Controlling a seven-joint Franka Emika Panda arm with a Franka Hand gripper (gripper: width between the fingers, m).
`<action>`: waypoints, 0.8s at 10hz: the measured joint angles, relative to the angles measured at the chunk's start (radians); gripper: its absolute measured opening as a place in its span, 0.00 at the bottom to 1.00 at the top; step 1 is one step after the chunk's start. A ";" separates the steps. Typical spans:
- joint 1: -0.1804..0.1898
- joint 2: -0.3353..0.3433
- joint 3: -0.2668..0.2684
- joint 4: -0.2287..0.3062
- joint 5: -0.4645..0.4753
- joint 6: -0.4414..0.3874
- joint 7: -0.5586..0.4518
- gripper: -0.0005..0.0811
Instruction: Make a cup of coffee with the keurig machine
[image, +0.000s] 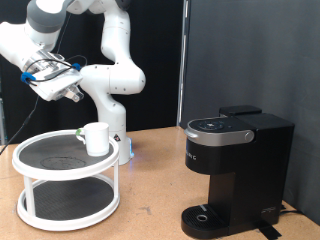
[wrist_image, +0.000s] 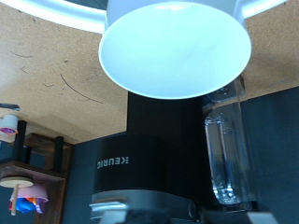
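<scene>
Jaws: hanging in the exterior frame's upper left, above and apart from everything, gripping nothing visible; clenched, not spread. Sitting upright at the right rim of the white rack's (image: 60, 177) top tier: cup (image: 97, 137). Standing lower right on the desk (image: 150, 160), lid down: keurig machine (image: 235, 165). Risking, probably, nudging the cup off that rim by descending off-centre.

A: What did the arm (image: 105, 40) look like?
B: Glossy white rounded segments with grey joint bands, and a black cable trailed beside it.
A: And the hand?
B: Greyish, with blue accents.
</scene>
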 joint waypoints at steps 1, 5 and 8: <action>0.000 0.000 -0.003 0.002 -0.002 -0.008 -0.022 0.01; 0.000 0.000 -0.003 0.000 -0.002 -0.007 -0.018 0.01; 0.000 0.000 -0.003 0.000 -0.001 -0.008 -0.022 0.01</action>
